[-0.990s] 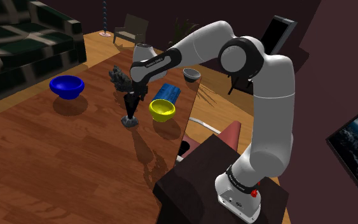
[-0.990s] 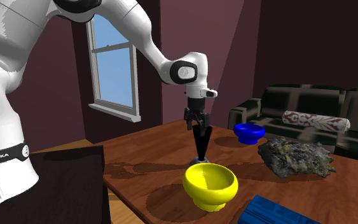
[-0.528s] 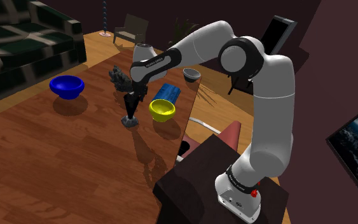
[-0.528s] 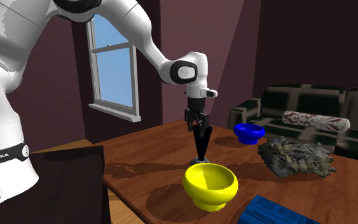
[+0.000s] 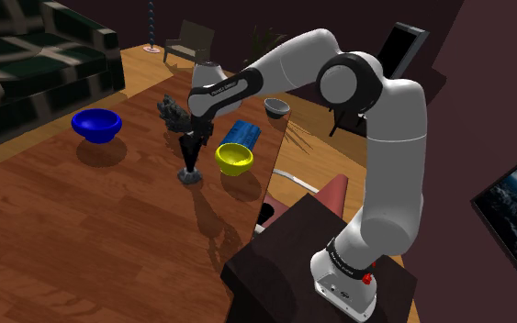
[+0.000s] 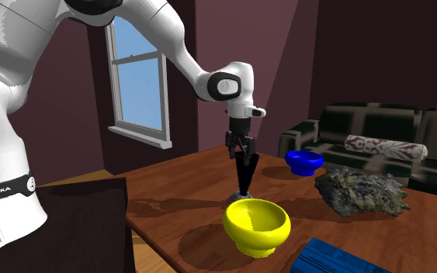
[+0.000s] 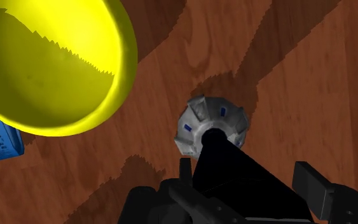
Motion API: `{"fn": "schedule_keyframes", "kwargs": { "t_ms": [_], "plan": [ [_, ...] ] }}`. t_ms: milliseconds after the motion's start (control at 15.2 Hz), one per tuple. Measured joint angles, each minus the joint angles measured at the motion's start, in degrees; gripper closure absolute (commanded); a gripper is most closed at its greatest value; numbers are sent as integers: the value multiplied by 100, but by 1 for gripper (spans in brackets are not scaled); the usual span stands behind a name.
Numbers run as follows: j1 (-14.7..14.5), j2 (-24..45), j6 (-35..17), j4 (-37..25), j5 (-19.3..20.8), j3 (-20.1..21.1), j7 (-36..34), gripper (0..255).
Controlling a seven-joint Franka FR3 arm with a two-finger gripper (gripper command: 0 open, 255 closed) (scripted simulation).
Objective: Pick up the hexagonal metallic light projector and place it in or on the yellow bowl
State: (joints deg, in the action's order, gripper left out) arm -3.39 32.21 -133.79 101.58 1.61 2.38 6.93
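The projector (image 7: 203,114) stands on the table (image 5: 82,229) a little left of centre in the shoulder view, just beside the yellow bowl (image 5: 234,158) and apart from it. It has a grey faceted base with small blue marks, and a black cone rises from that base, widening toward the gripper (image 7: 247,175). The fingers (image 7: 314,188) straddle the cone and seem to pinch it high up, where it is widest.

It looks rigid and fairly light, with smooth hard faces that could slip. The cone tapers downward, so a squeeze on its flanks would tend to push it up into the grip. A hold near the wide top, kept square, seems safest. The flat base should sit steady in the bowl if it is let down gently.

The cone's own bulk hides the contact, and a strip of wood shows beside one finger. The base seems to rest on the table. In the second exterior view, the bowl's rim partly hides the base at lower centre.
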Motion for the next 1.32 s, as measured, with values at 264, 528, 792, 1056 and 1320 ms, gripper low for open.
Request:
{"fn": "schedule_keyframes", "kwargs": {
  "t_ms": [264, 528, 792, 1056, 1320],
  "plan": [
    [5, -187, 225, -36, -10, 7, 7, 255],
    [-1, -390, 434, -48, -18, 16, -2, 255],
    [6, -521, 604, -92, -26, 19, 8, 0],
    [-106, -146, 325, -279, 130, -70, -224, 0],
    [-287, 599, -18, -838, 386, -274, -606, 0]
  ]
}}
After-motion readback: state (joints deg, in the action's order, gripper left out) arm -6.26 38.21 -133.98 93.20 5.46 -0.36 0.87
